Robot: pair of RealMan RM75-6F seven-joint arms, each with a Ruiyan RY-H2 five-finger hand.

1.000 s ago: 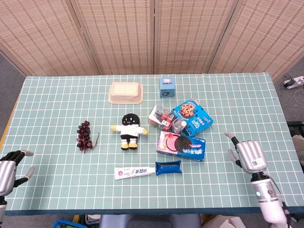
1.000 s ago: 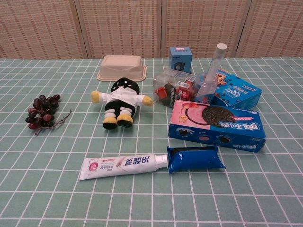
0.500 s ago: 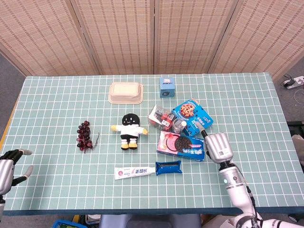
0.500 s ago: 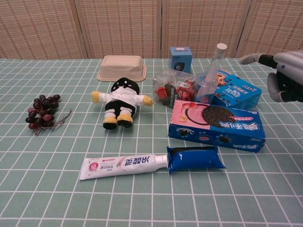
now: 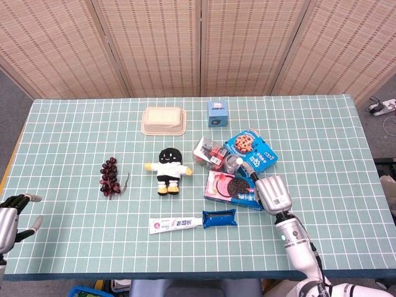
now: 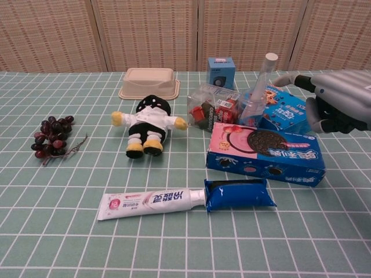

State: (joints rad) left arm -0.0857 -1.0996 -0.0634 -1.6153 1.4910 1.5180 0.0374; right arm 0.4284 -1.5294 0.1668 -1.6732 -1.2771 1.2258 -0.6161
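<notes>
We find the right hand [image 5: 273, 193] hovering over the right end of the Oreo box [image 5: 232, 188], which lies flat near the middle of the table [image 5: 74, 124], just behind the blue pouch [image 5: 219, 218] and the toothpaste tube [image 5: 175, 223]. In the head view the hand covers that end of the box, so we cannot tell from there whether it touches it; the chest view shows the hand [image 6: 336, 103] above and behind the box [image 6: 264, 153], apart from it, with one finger stretched toward the clear bottle [image 6: 258, 92] and the others half curled, holding nothing (its outer side is cut off by the frame edge). The bottle stands between the Oreo box and the blue cookie box [image 5: 250, 150]; from above we see only its cap, while the chest view shows it leaning to the right. Beside it lies a clear bag of snacks [image 5: 208, 153], whose contents we cannot read. Further left sit the plush doll [image 5: 166, 169] on its back and the bunch of grapes [image 5: 110, 176]; behind them are the beige tray [image 5: 164, 120] and a small blue carton [image 5: 217, 113]. The left hand [image 5: 11, 216] appears only in the head view, at the near left corner, partly cut off, fingers spread and empty; the chest view does not reach it.
</notes>
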